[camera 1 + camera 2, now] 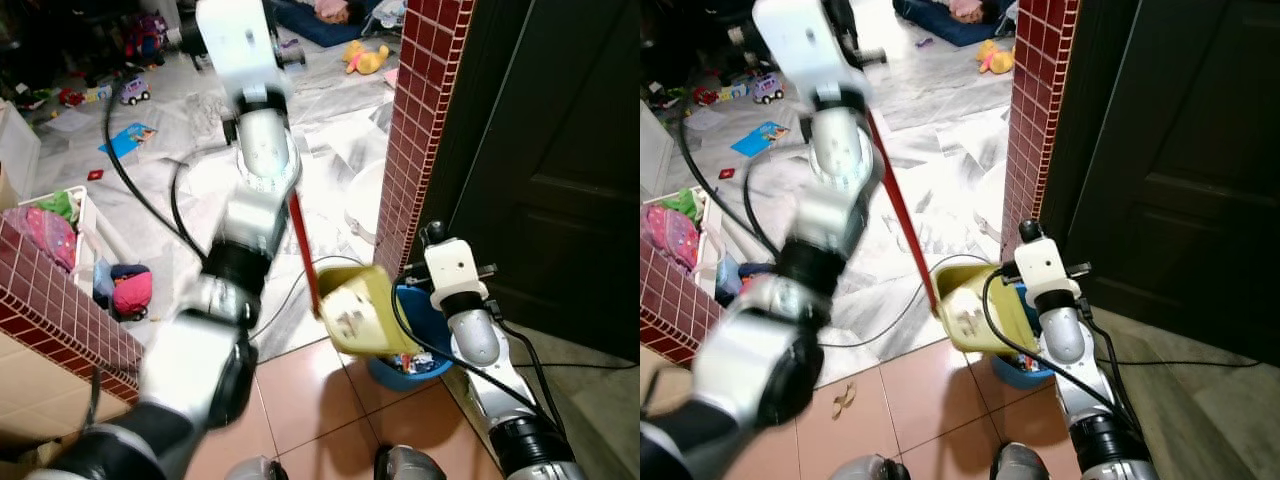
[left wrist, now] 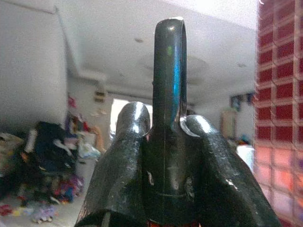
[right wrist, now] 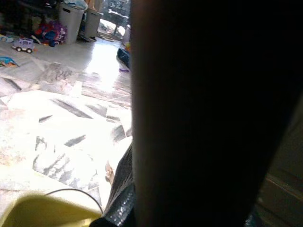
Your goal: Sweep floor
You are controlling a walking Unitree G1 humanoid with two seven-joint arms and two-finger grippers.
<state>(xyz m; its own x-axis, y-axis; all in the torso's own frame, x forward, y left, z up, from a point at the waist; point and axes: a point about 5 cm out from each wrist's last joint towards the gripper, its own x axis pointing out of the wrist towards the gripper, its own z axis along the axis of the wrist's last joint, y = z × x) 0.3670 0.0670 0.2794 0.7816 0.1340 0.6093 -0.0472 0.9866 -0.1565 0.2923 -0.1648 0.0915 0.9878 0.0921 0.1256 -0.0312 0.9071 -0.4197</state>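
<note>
A yellow dustpan (image 1: 362, 312) on a long red handle (image 1: 303, 250) hangs tilted over a blue bin (image 1: 428, 318) at the foot of the brick pillar. My left gripper (image 2: 165, 120) is raised high and shut on the handle's dark top end. My right arm reaches up beside the bin, its white wrist (image 1: 455, 268) just right of the dustpan. In the right wrist view a dark shape blocks most of the picture, with the dustpan's (image 3: 42, 213) yellow edge and my gripper's black finger low down.
The red brick pillar (image 1: 425, 120) and a dark door (image 1: 560, 150) close off the right. A low brick wall (image 1: 60, 300) and a white basket (image 1: 88, 215) of clothes stand left. Toys (image 1: 135, 92), cables (image 1: 150, 205) and a scrap (image 1: 845, 398) lie on the floor.
</note>
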